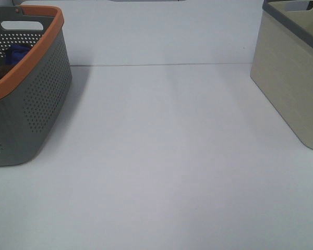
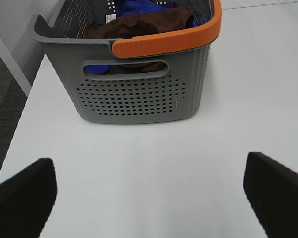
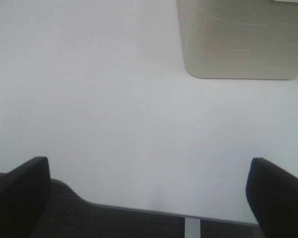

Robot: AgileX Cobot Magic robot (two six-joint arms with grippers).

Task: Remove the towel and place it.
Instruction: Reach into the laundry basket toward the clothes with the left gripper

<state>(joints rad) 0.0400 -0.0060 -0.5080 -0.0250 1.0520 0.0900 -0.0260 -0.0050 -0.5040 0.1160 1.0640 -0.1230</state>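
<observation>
Towel [image 2: 149,22] of dark reddish-brown terry is heaped inside the grey perforated orange-rimmed plastic basket [image 2: 139,106], well apart from the left tool [image 2: 149,196], which is spread wide and empty; the right tool [image 3: 149,193] is spread likewise.

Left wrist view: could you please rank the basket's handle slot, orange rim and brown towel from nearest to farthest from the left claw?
1. Handle slot, in the near wall of the basket.
2. Orange rim, atop that wall.
3. Towel, inside, behind the rim.

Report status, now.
Left gripper open, empty, short of the basket. Right gripper open, empty. Towel in basket, bunched with blue cloth. Nothing blocking.
</observation>
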